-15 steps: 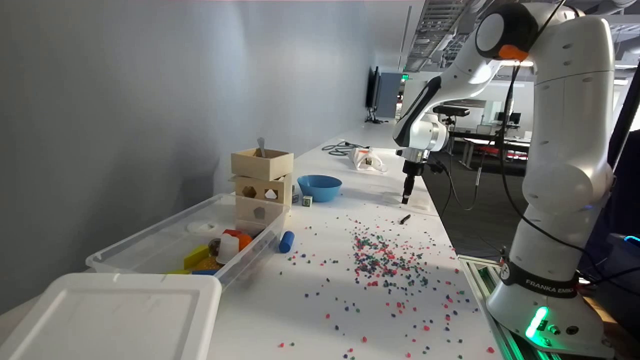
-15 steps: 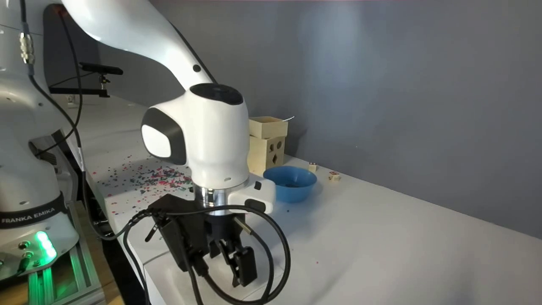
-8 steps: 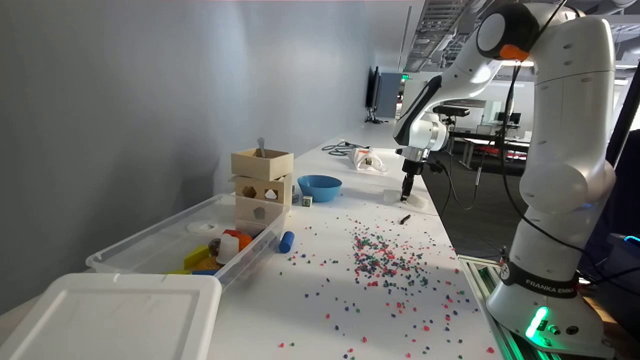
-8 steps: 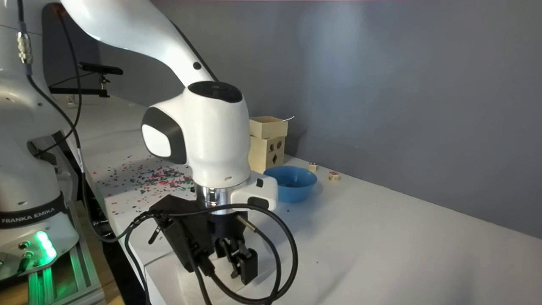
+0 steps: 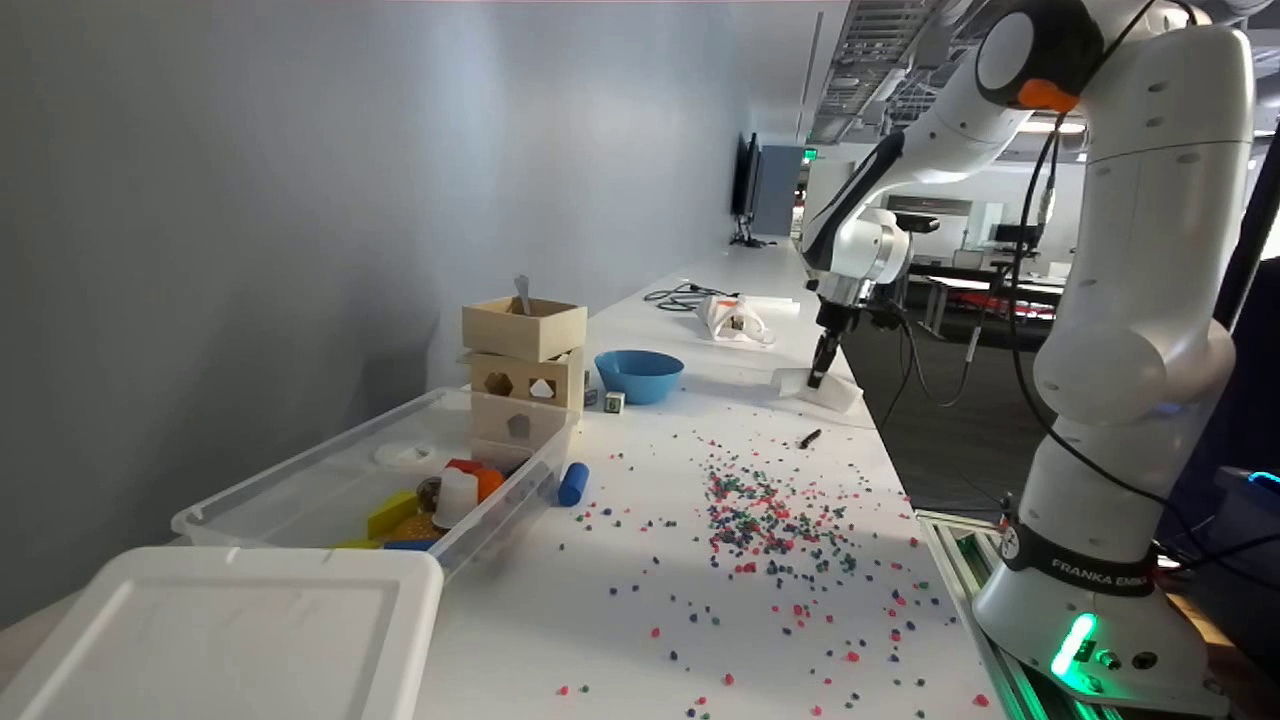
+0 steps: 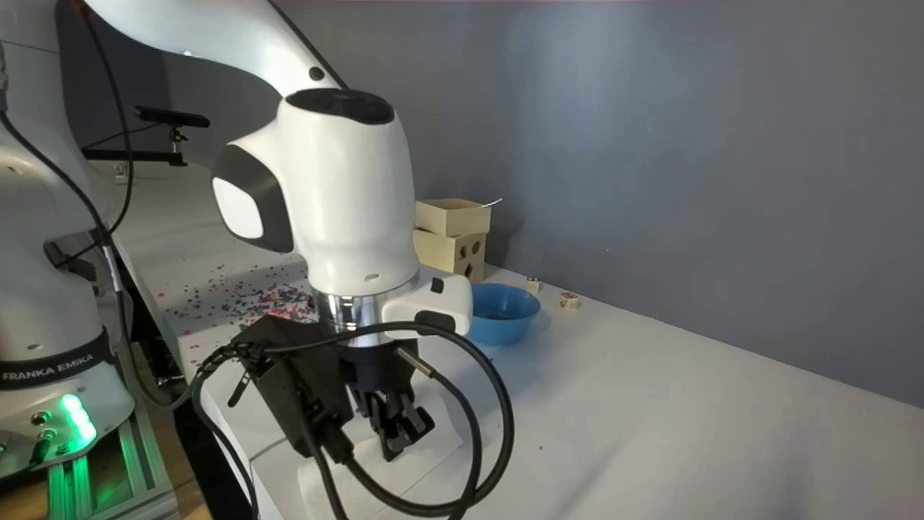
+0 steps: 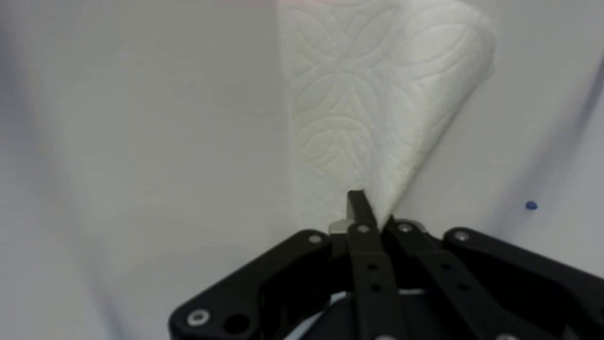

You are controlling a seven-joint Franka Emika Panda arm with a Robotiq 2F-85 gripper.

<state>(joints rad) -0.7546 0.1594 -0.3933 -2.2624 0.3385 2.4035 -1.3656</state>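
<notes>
A white embossed paper towel (image 7: 339,94) lies on the white table, pinched and drawn up into a fold where my gripper (image 7: 377,219) is shut on it. In the wrist view the fold runs in between the black fingers, and a loose flap spreads away from the tips. An exterior view has the towel (image 5: 838,392) near the table's edge, partly raised under the gripper (image 5: 816,382). From another side, the towel (image 6: 411,469) shows below the gripper (image 6: 395,451), partly covered by the black cables. The pinched part itself is hidden between the fingers.
Many small coloured beads (image 5: 770,515) are scattered over the table, with a short dark object (image 5: 810,438) near them. A blue bowl (image 5: 640,378), stacked wooden boxes (image 5: 525,335), a blue cylinder (image 5: 573,484) and a clear bin (image 5: 330,450) stand along the wall side.
The jaws have closed on the towel. My gripper has then risen a little and tilted, pulling part of the towel up off the table.
</notes>
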